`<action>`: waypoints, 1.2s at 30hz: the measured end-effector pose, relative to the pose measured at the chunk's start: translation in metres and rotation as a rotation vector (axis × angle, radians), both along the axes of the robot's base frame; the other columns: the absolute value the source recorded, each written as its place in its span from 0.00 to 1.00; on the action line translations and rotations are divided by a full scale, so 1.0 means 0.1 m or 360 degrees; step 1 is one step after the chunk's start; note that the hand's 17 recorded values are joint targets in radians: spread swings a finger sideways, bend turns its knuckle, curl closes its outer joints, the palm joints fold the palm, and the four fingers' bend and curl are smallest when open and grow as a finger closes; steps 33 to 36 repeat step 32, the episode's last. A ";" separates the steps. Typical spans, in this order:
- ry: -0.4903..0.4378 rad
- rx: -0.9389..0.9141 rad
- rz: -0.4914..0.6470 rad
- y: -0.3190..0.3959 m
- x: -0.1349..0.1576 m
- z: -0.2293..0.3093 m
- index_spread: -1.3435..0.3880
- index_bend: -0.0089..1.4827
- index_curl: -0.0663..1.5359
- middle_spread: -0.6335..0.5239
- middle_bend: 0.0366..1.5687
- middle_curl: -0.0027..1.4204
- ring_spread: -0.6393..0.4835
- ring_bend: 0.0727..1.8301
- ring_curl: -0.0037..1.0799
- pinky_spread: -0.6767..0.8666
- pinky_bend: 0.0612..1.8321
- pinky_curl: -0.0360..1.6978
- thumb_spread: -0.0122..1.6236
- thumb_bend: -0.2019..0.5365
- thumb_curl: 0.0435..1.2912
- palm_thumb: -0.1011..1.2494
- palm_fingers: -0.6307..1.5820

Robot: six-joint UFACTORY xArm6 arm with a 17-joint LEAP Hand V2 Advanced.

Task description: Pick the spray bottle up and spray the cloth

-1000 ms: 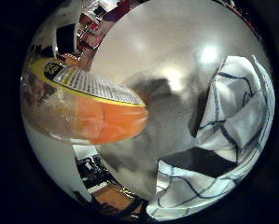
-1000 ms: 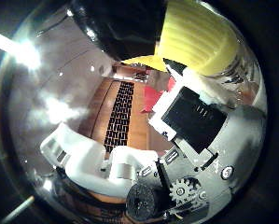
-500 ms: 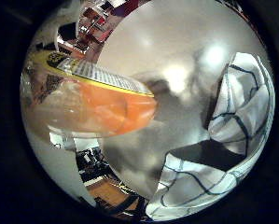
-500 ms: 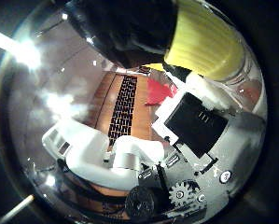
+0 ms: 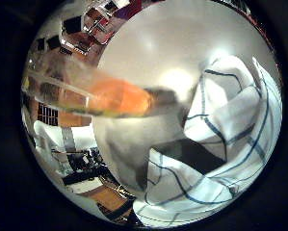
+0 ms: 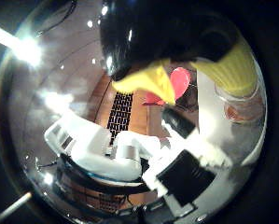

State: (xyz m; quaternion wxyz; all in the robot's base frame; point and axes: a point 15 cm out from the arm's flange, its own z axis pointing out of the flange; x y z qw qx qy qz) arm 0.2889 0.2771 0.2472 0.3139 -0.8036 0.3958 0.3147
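A spray bottle (image 5: 115, 97) with orange liquid lies across the little finger side view, close to the palm and blurred. Its black spray head (image 6: 162, 32), yellow trigger (image 6: 147, 82) and yellow ribbed collar (image 6: 232, 70) fill one side of the thumb side view. My right hand (image 6: 129, 154) has its white and black fingers curled by the bottle. A white cloth with blue stripes (image 5: 230, 144) lies crumpled on the grey table (image 5: 158, 48), beyond the bottle's base.
The grey table's edge (image 5: 102, 159) runs near the cloth. Past it are a wooden floor (image 6: 134, 116) with a dark grille, a red object (image 6: 178, 81) and room furniture (image 5: 81, 161).
The bottle has tilted and shifted against the palm. Its spray head looms larger and the yellow trigger now shows more. The cloth fills more of the little finger side view.
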 end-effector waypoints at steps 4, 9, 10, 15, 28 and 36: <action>-0.0003 -0.0001 -0.0006 -0.10 0.02 0.04 0.60 0.17 0.36 0.45 0.37 0.37 0.48 0.47 0.41 0.56 0.35 0.42 0.66 0.24 0.31 0.59 0.35; -0.0020 -0.0015 -0.0006 -0.21 0.03 0.08 0.61 0.15 0.34 0.47 0.33 0.34 0.51 0.42 0.38 0.67 0.30 0.38 0.66 0.24 0.30 0.58 0.37; -0.0020 -0.0027 -0.0005 -0.24 0.03 0.07 0.61 0.14 0.34 0.47 0.32 0.34 0.51 0.42 0.37 0.68 0.30 0.37 0.66 0.24 0.30 0.58 0.37; -0.0016 -0.0049 -0.0023 -0.40 0.06 0.08 0.61 0.13 0.31 0.49 0.30 0.32 0.53 0.39 0.35 0.70 0.27 0.34 0.66 0.24 0.29 0.58 0.38; -0.0057 -0.0087 -0.0067 -0.69 0.11 0.17 0.62 0.12 0.27 0.50 0.26 0.30 0.55 0.35 0.31 0.71 0.26 0.27 0.65 0.24 0.27 0.57 0.40; -0.0060 -0.0095 -0.0082 -0.74 0.13 0.17 0.62 0.12 0.26 0.50 0.26 0.30 0.55 0.35 0.31 0.71 0.26 0.26 0.65 0.24 0.27 0.57 0.41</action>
